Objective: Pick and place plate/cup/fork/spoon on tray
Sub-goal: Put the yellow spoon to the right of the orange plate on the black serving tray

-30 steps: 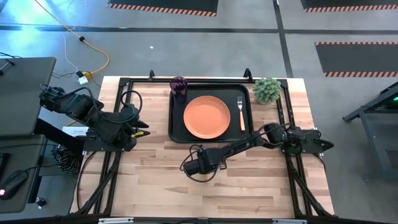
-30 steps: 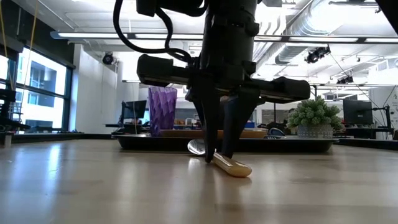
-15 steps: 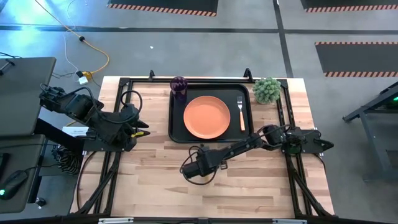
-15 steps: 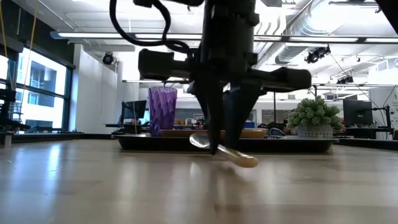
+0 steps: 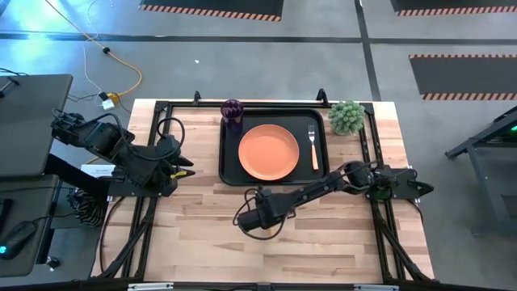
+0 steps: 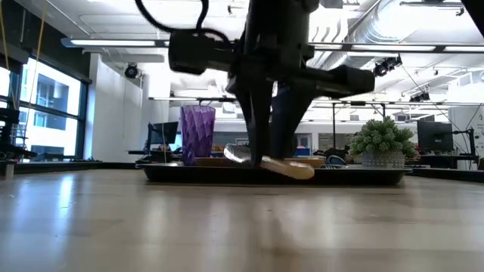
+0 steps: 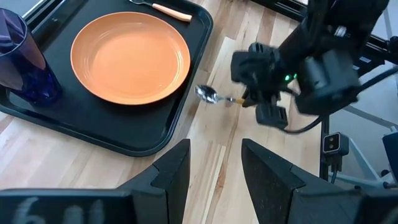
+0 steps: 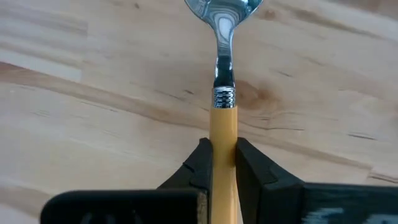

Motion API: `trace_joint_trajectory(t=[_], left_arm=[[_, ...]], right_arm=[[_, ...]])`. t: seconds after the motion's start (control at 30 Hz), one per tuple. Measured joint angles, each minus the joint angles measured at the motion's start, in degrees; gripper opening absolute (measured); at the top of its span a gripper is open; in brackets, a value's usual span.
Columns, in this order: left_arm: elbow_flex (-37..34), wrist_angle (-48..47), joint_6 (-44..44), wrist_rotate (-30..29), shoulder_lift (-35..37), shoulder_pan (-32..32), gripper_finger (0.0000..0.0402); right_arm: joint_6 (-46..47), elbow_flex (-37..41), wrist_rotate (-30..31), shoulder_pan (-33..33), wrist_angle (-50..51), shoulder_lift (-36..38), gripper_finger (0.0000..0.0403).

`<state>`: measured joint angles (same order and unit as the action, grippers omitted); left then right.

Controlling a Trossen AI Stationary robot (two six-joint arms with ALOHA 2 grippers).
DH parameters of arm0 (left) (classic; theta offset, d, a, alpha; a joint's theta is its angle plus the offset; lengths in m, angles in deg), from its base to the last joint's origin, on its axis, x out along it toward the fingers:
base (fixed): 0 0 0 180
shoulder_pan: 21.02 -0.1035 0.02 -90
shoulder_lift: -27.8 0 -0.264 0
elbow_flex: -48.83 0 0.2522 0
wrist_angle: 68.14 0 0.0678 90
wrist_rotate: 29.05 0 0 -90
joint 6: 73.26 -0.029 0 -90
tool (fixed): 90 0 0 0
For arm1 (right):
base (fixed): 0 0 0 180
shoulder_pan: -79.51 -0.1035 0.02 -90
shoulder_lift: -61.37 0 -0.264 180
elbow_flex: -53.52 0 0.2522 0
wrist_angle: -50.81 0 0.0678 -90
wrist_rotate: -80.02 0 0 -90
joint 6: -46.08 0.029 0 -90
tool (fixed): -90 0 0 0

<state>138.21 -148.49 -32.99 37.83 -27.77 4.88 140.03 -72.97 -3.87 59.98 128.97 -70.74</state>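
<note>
High view: right gripper (image 5: 260,216) over bare wood, just in front of the black tray (image 5: 229,153); the orange plate (image 5: 268,151) sits mid-tray beyond it, fork (image 5: 313,145) beside the plate toward the right arm's base, purple cup (image 5: 233,113) in the tray's far corner; a small green plant (image 5: 347,117) stands off the tray's other far corner. Left gripper (image 5: 179,166) parked at the table's left edge, well apart from all of it. Low view: the spoon (image 6: 271,164) hangs clear of the tabletop, pinched between the right gripper's dark fingers (image 6: 255,125), handle end tilted slightly down, tray rim behind it. Left wrist view: left fingers (image 7: 174,171) stand spread with nothing between them; ahead lie tray, plate and cup, with the spoon's bowl just off the tray's near edge. Right wrist view: jaws clamped on the spoon's orange handle, silver bowl pointing forward over wood.
</note>
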Motion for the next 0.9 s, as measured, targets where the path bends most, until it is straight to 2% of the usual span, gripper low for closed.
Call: trace_joint_trajectory(t=[0.37, 0.9], left_arm=[[0.0, 0.0, 0.0, 0.0, 0.0, 0.0, 0.0133], [0.0, 0.0, 0.0, -0.5, 0.0, 0.0, 0.0133]], right_arm=[[-1.9, 0.1, 7.3, 1.4, 9.7, 8.0, 0.002], [-12.4, 0.8, 18.9, 9.1, 25.7, 24.3, 0.0019]])
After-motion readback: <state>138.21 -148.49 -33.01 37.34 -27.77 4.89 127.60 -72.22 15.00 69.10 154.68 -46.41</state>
